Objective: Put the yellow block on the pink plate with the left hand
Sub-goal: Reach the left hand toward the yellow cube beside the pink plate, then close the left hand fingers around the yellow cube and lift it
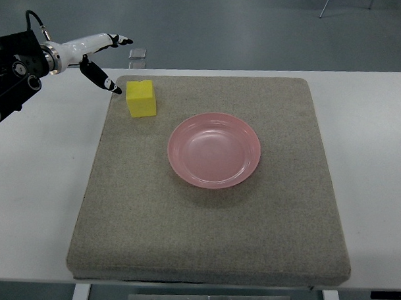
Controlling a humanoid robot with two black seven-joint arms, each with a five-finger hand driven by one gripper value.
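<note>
Top view
Left hand: the left hand (pixel 95 53) comes in from the upper left corner on a black forearm, white-shelled with black fingertips. Its fingers (pixel 119 39) are spread wide and hold nothing; the thumb (pixel 100 77) angles down toward the mat's far left corner, its tip close to the block but apart from it.
Yellow block: the yellow block (pixel 141 99) sits upright on the mat near the far left corner, just right of the thumb tip, untouched.
Pink plate: the pink plate (pixel 214 150) lies flat near the middle of the mat, nothing on it, down and to the right of the block with a clear gap between them.
Mat: a grey-brown felt mat (pixel 210 235) covers most of the white table (pixel 37 195).
Beyond the table: a small clear square object (pixel 138 54) lies on the floor past the table's far edge, too small to identify.
</note>
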